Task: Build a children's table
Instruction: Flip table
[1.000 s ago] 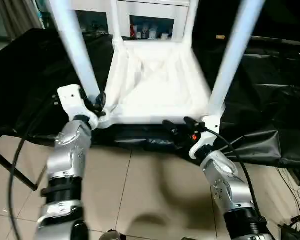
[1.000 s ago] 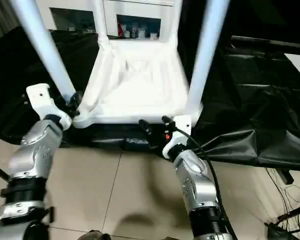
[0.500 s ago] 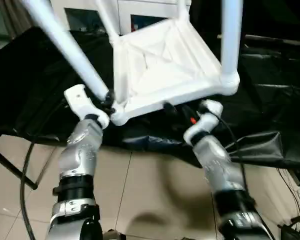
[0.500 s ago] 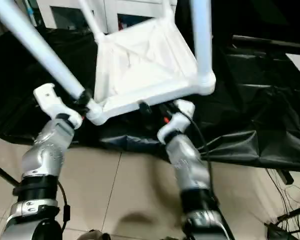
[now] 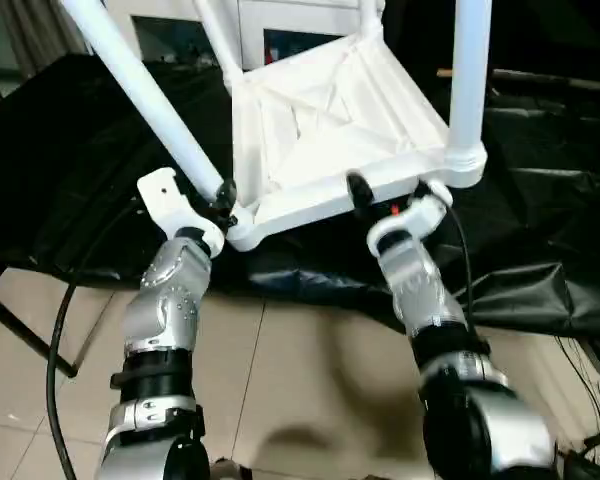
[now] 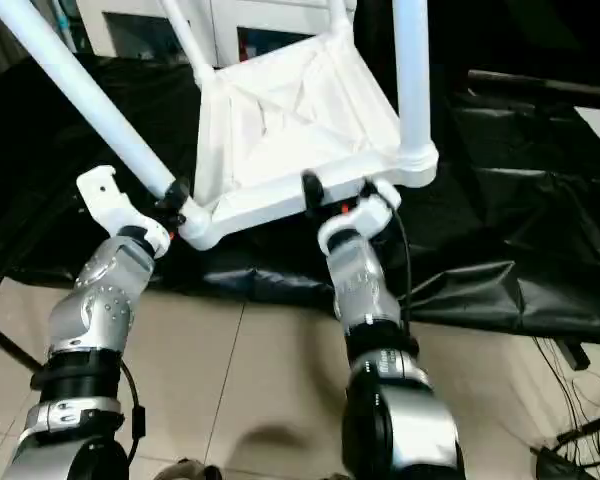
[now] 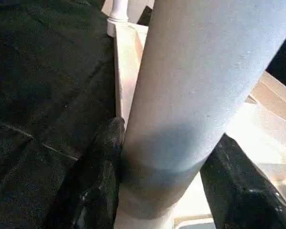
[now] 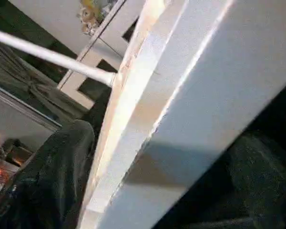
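The table (image 5: 330,130) lay upside down and tilted, ribbed underside up, its near left corner low and its near right corner raised over the black-draped worktop (image 5: 70,170). Four legs stood in the corner sockets: the near left leg (image 5: 145,95) leaned up and to the left, the near right leg (image 5: 470,70) rose almost straight, and the two far legs ran off the top of the head views.

Your left claw (image 5: 223,197) was clamped on the base of the near left leg, right above its socket. In the left wrist view one black finger (image 7: 97,176) pressed each side of the white tube, so the claw sat about half open with the leg filling the gap.

Your right claw (image 5: 375,195) sat at the near edge of the top, close to the right corner. Its fingers were spread nearly to their widest, one above the edge and one below, as the right wrist view showed with the white rim (image 8: 181,124) running between them. You could not tell from the views whether either finger touched the rim, and it gripped nothing.

Beyond the worktop stood a white cabinet (image 5: 300,35), and tiled floor (image 5: 300,380) lay under your forearms.
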Controlling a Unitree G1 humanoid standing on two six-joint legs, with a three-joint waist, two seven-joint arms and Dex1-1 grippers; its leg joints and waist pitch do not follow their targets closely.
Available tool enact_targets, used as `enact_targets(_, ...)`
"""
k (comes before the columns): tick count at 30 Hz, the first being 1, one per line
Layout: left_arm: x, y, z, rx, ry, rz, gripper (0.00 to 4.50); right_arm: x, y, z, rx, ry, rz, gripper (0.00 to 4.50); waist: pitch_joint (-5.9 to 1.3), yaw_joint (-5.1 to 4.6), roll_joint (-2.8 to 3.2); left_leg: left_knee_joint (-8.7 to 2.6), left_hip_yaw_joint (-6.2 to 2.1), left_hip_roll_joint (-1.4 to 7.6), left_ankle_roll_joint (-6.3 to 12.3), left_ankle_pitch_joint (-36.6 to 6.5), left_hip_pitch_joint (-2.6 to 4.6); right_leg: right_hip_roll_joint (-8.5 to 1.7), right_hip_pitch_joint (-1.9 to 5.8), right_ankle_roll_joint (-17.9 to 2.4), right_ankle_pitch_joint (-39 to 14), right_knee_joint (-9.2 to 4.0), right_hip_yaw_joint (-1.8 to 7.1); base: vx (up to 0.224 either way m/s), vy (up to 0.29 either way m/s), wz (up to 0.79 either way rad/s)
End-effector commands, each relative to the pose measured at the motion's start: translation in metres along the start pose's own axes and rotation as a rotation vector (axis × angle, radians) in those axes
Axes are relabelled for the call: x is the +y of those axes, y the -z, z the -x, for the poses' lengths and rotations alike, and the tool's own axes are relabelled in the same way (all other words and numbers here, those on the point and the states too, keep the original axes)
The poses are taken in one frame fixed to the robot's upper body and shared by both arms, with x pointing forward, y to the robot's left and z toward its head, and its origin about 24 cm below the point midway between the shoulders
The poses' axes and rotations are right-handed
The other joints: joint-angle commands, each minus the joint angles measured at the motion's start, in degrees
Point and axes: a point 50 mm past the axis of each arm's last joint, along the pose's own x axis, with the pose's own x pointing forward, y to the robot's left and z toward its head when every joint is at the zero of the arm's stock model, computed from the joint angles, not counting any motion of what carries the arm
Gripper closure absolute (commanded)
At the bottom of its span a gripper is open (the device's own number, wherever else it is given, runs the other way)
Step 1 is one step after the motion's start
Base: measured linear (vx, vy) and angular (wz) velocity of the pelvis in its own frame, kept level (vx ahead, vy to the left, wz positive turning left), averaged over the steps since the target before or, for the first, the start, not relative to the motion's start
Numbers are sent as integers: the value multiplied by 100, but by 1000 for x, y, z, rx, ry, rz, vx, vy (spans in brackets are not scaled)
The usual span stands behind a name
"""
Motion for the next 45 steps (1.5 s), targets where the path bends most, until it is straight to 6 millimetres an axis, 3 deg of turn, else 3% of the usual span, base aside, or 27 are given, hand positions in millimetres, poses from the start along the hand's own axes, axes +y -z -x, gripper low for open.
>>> enact_targets(1,-22,7,0,24,119,82,239,5,-7,-5,-21,2,-19,0,-489,11,20,-368,-142,390,405,-476,206,-366,260,-1548,193,-258,236,0,0,0)
enact_targets(8,-35,12,7,55,215,54,239,14,-10,-16,8,32,-42,0,-503,84,-48,-336,-123,389,553,-278,190,-370,260,-1569,319,-220,231,0,0,0)
enact_targets(10,-37,13,10,66,237,54,239,16,-11,-17,7,30,-43,0,-496,87,-41,-333,-114,386,569,-289,189,-367,248,-1554,263,-232,232,0,0,0)
enact_targets(11,-38,14,12,69,248,51,239,17,-12,-18,2,32,-52,0,-493,93,-104,-335,-112,395,599,-291,182,-384,259,-1544,159,-230,231,0,0,0)
enact_targets(13,-38,15,16,70,256,50,239,18,-14,-20,-5,36,-60,0,-493,93,-115,-328,-109,396,603,-262,182,-376,246,-1533,120,-222,231,0,0,0)
enact_targets(14,-37,15,16,70,256,50,239,18,-14,-20,-6,39,-60,29,-489,90,-96,-328,-108,397,586,-249,183,-366,236,-1520,126,-217,230,0,0,0)
enact_targets(15,-36,14,17,69,251,50,239,18,-15,-20,-12,44,-68,29,-481,82,-139,-329,-98,395,594,-256,185,-355,228,-1511,119,-225,229,0,0,0)
enact_targets(18,-31,12,19,58,223,47,239,17,-17,-20,-32,59,-90,46,-478,94,-161,-326,-97,399,600,-236,179,-368,233,-1479,122,-212,230,0,0,0)
enact_targets(22,-26,10,20,52,198,49,239,16,-18,-20,-48,52,-119,77,-475,100,-152,-319,-95,391,620,-228,182,-361,230,-1455,167,-207,233,0,0,0)
enact_targets(26,-25,11,21,58,193,49,239,16,-18,-20,-50,44,-125,103,-471,99,-99,-321,-104,393,554,-299,175,-364,230,-1450,102,-209,232,0,0,0)
enact_targets(28,-25,11,21,59,195,50,239,16,-18,-20,-52,45,-126,122,-473,93,-123,-320,-100,392,531,-326,177,-356,232,-1457,104,-211,234,0,0,0)
enact_targets(31,-25,12,21,64,193,55,239,14,-20,-20,-66,51,-139,147,-468,87,-79,-327,-102,395,444,-462,186,-347,222,-1458,6,-222,232,0,0,0)
enact_targets(35,-25,12,21,68,190,60,239,11,-20,-19,-74,58,-141,187,-464,80,-85,-337,-106,399,370,-569,182,-352,231,-1434,-49,-232,232,0,0,0)
enact_targets(40,-25,13,20,76,189,50,239,11,-22,-19,-79,54,-125,204,-464,74,-76,-331,-104,397,370,-573,182,-352,231,-1453,-63,-232,234,0,0,0)
enact_targets(42,-26,15,20,86,211,57,183,12,-24,-19,-87,52,-107,206,-469,73,-60,-328,-105,395,362,-563,183,-350,231,-1452,-57,-229,234,0,0,0)
enact_targets(45,-22,14,20,71,182,60,167,11,-27,-20,-96,54,-91,206,-472,73,-49,-326,-103,396,355,-555,187,-348,227,-1480,-6,-224,233,0,0,0)
